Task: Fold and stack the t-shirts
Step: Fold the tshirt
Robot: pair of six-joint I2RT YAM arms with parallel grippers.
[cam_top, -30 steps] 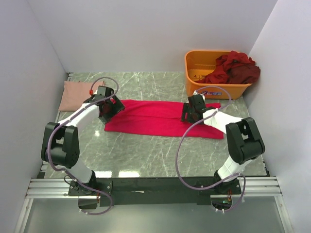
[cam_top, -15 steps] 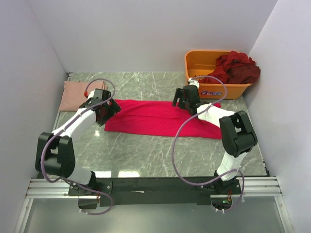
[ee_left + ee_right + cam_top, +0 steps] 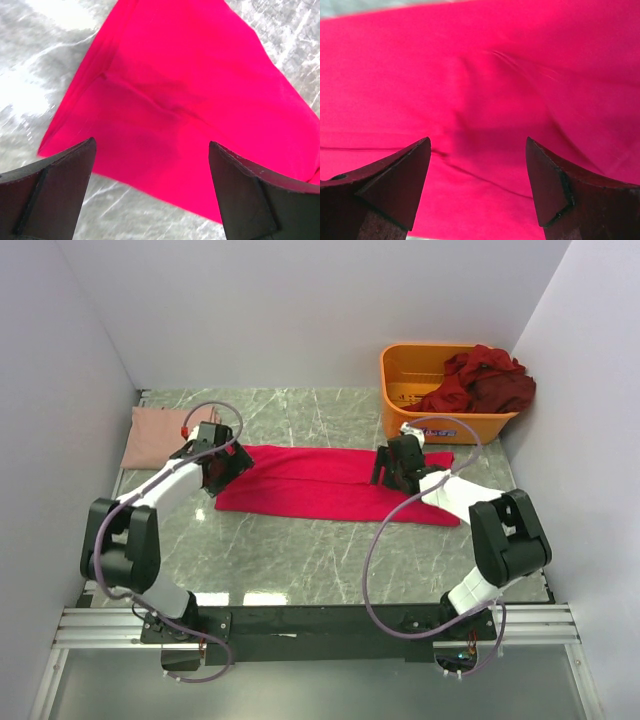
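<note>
A bright pinkish-red t-shirt [image 3: 320, 482] lies folded into a long flat strip across the middle of the table; it also fills the left wrist view [image 3: 190, 100] and the right wrist view [image 3: 480, 75]. My left gripper [image 3: 222, 466] is open and empty over the strip's left end. My right gripper [image 3: 392, 468] is open and empty over the strip's right part. A pale dusty pink t-shirt [image 3: 158, 432] lies folded at the far left. Dark maroon t-shirts [image 3: 482, 380] are heaped in the orange bin [image 3: 405, 370].
The orange bin stands at the back right against the wall. White walls close in the table on the left, back and right. Bare marble table [image 3: 300, 555] shows in front of the red strip.
My right gripper has come back from the strip's far edge onto the strip's right part. My left gripper has shifted slightly right over the left end. The shirt has not moved.
</note>
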